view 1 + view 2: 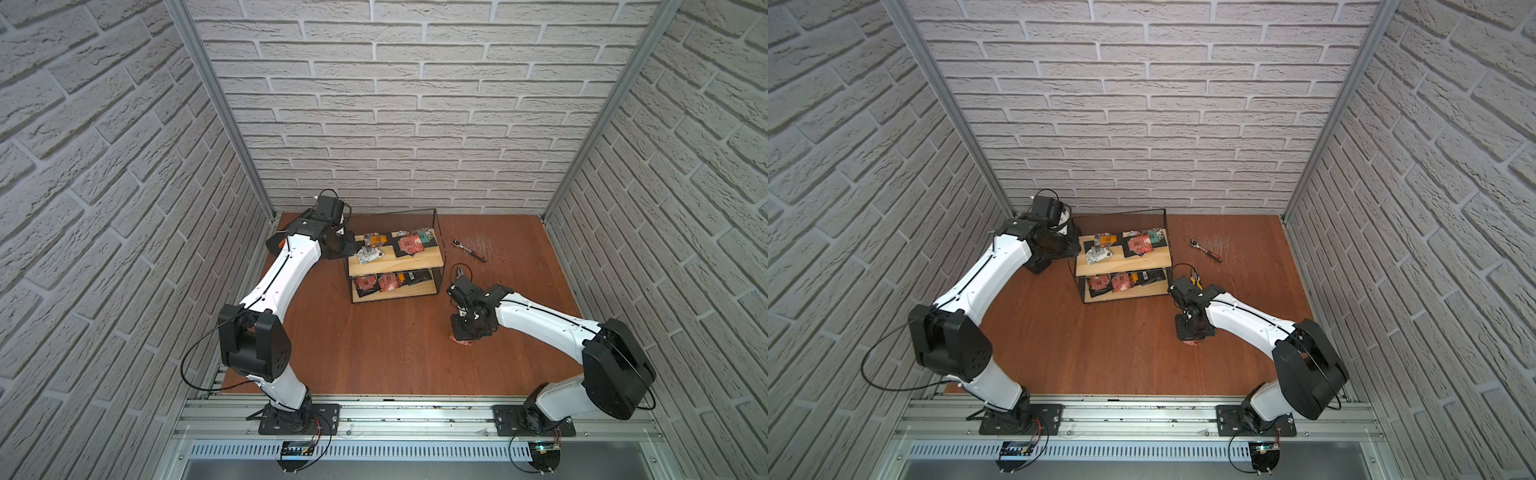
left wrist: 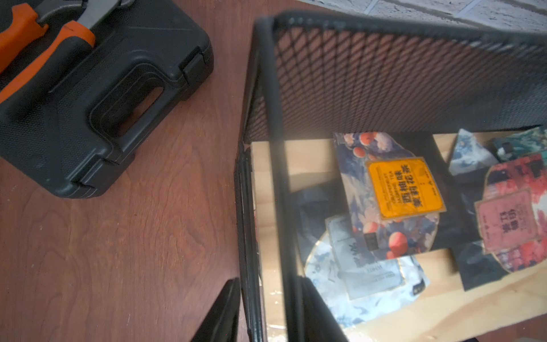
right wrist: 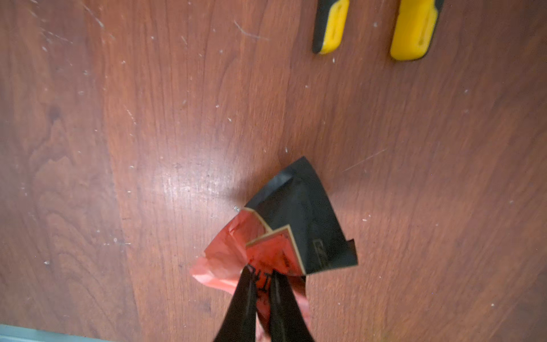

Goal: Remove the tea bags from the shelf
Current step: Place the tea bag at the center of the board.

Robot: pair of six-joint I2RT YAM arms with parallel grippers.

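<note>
The red-and-black tea bag (image 3: 284, 237) is a thin foil sachet, probably almost weightless, limp and slick, so a pinch on a corner or sealed edge should hold best. The right gripper (image 3: 262, 275) is clamped on its red label, creasing it. Being square, it has no real long axis. It hangs crumpled with its black corner pointing away from the fingers, toward the table (image 3: 118, 148), off the shelf (image 1: 395, 264) and out in front of that shelf's end nearer the right arm. The other tea bags (image 1: 409, 243) lie flat, faces up and overlapping, on both tiers of the shelf. The left gripper (image 2: 269, 281) straddles the shelf's opposite end frame; whether it pinches the frame I cannot tell
</note>
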